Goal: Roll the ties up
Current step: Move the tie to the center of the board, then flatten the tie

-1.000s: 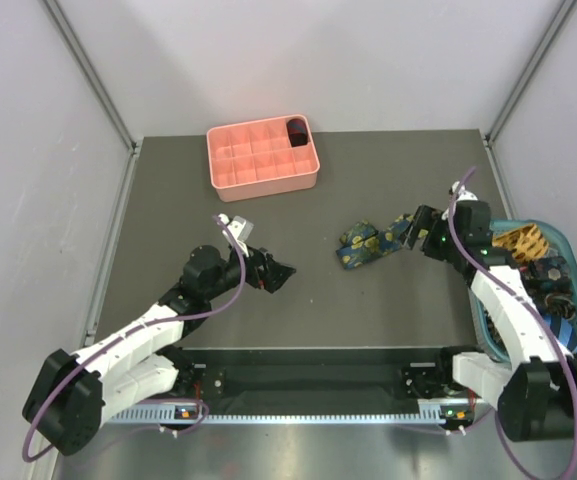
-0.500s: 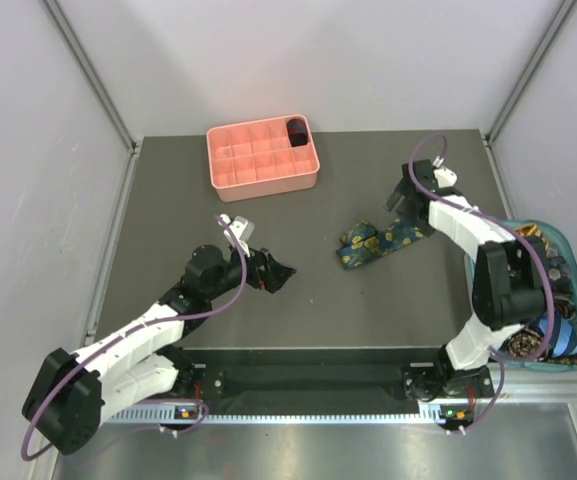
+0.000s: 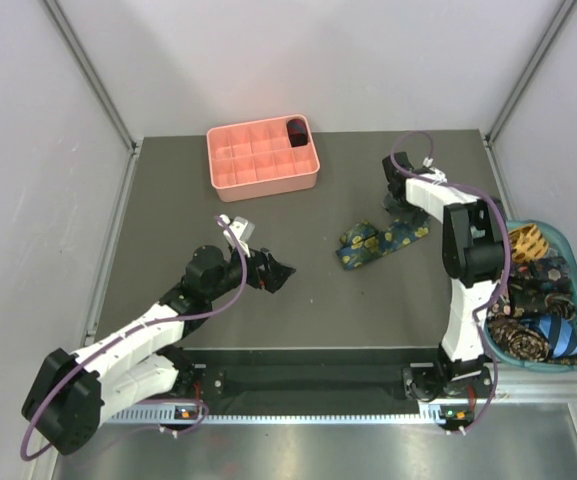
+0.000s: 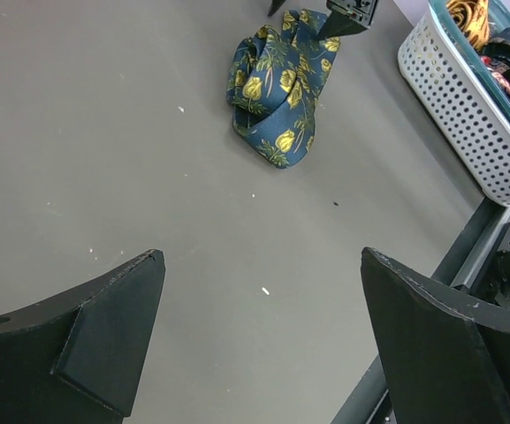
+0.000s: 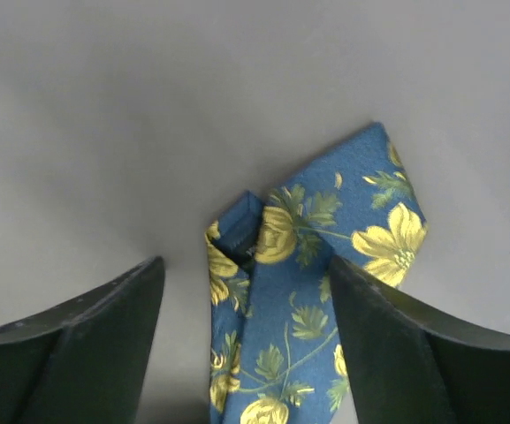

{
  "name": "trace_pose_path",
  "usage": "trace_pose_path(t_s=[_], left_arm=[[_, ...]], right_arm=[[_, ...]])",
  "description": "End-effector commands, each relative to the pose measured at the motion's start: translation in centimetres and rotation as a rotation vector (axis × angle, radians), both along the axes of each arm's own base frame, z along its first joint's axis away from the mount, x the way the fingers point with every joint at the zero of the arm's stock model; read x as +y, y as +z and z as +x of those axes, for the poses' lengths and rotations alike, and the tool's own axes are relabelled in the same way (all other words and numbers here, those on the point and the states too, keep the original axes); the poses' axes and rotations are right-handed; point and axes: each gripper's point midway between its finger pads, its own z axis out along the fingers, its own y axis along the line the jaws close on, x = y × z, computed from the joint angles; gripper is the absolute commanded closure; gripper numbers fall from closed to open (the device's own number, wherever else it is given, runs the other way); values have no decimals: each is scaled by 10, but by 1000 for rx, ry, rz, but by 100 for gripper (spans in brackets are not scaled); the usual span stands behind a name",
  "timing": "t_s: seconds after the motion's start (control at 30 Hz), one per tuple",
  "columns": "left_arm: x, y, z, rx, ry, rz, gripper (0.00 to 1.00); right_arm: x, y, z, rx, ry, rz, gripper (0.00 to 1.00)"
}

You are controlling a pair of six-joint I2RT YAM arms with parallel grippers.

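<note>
Top external: the navy floral tie [image 3: 380,243] lies crumpled on the table [image 3: 218,220]. The right gripper [image 3: 401,208] is at its far end and the left gripper [image 3: 280,271] is well apart. Left wrist: jaws spread wide, holding nothing. Right wrist: jaws wide, with the tie's pointed tip between them.

I work in a robotics lab cell. Plain pale panels [image 3: 348,60] on metal posts [image 3: 89,70] close in beyond and beside my left pincer [image 3: 280,272]. Under it lies a bare grey table [image 3: 318,300]. Behind it my bases are bolted along an aluminium rail [image 3: 308,418], and purple cables [image 3: 243,280] loop over my arms.
</note>
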Motion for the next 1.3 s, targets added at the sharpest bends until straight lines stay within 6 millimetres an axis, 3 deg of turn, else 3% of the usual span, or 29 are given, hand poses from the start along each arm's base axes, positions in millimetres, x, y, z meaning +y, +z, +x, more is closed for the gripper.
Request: trace_pose_path(t_s=[0.0, 0.03, 0.07, 0.1, 0.13, 0.2, 0.23, 0.3, 0.33, 0.4, 0.57, 0.6, 0.73, 0.77, 0.8, 0.87, 0.97, 1.1, 1.27], left_arm=[[-1, 25, 6, -75, 13, -27, 4], [-1, 24, 7, -69, 17, -26, 4], [-1, 24, 7, -62, 22, -28, 4], [-1, 23, 8, -51, 30, -27, 4], [1, 19, 7, -33, 35, -17, 4], [3, 21, 9, -25, 51, -13, 5], [4, 19, 8, -18, 55, -7, 5], [7, 24, 8, -35, 71, -12, 5], [8, 25, 8, -37, 74, -12, 5], [8, 28, 8, -46, 75, -21, 5], [4, 37, 11, -51, 64, -25, 5], [3, 38, 12, -51, 65, -25, 5], [3, 48, 12, -59, 67, -44, 4], [2, 53, 12, -64, 68, -49, 4], [2, 56, 12, -67, 68, -53, 4], [3, 64, 14, -72, 77, -58, 4], [4, 78, 16, -83, 94, -75, 4], [6, 103, 15, -117, 106, -113, 3], [10, 153, 6, -194, 99, -184, 2]], right_arm=[[3, -8, -13, 27, -12, -21, 28], [4, -6, -15, 17, -11, -14, 30], [1, -13, -25, 32, -20, -19, 43], [2, -13, -22, 4, -12, -10, 57], [3, -7, -22, -16, -5, -3, 78], [0, -7, -29, -17, 7, -7, 100], [2, 5, -24, -60, 13, 4, 100], [5, 8, -29, -72, 49, 24, 100], [10, 27, -18, -157, 73, 50, 100], [25, 39, -18, -207, 182, 83, 100], [75, 130, -11, -510, 503, 109, 100], [90, 143, -15, -546, 580, 139, 100], [132, 225, -37, -762, 828, 195, 100], [146, 239, -48, -794, 934, 186, 100], [160, 272, -61, -892, 1020, 204, 100], [186, 308, -89, -998, 1199, 191, 100], [206, 363, -134, -1139, 1380, 222, 100], [216, 422, -190, -1278, 1561, 307, 100], [208, 492, -237, -1434, 1620, 387, 100]])
